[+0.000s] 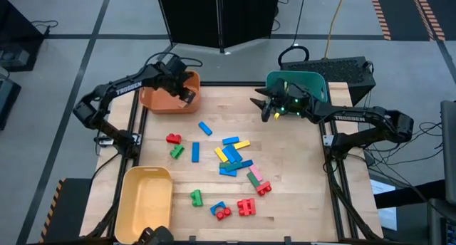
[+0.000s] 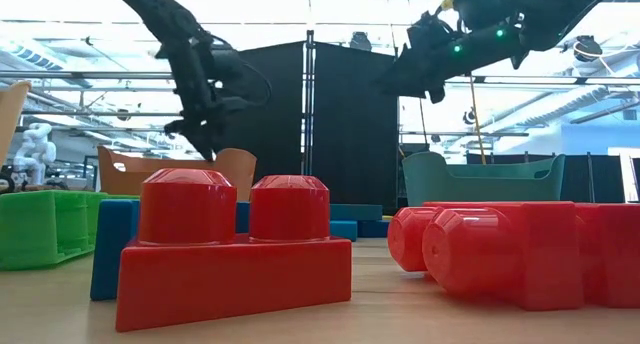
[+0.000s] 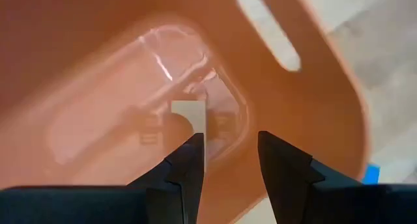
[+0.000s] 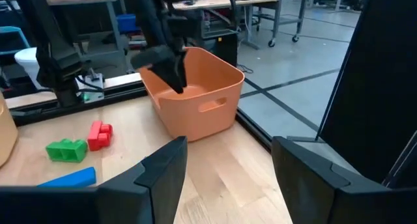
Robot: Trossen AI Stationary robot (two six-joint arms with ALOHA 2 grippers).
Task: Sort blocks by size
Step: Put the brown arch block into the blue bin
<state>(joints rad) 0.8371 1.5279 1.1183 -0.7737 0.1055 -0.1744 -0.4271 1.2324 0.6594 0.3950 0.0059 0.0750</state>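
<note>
Several blocks lie loose on the wooden table (image 1: pixel 299 195): a blue bar (image 1: pixel 205 128), a red one (image 1: pixel 173 139), a green one (image 1: pixel 177 152), a mixed heap (image 1: pixel 234 158) and red studded bricks (image 1: pixel 246 206) near the front. My left gripper (image 3: pixel 231 152) hangs open over the inside of the orange bin (image 1: pixel 169 95), pointing steeply down, with nothing between its fingers. My right gripper (image 4: pixel 228 165) is open and bare, held nearly level above the table just left of the teal bin (image 1: pixel 299 82), facing the orange bin (image 4: pixel 195 87).
A yellow bin (image 1: pixel 146 195) stands at the near left corner. The orange bin is at the far left and the teal bin at the far right. Bare wood lies between the two far bins and along the right side of the table.
</note>
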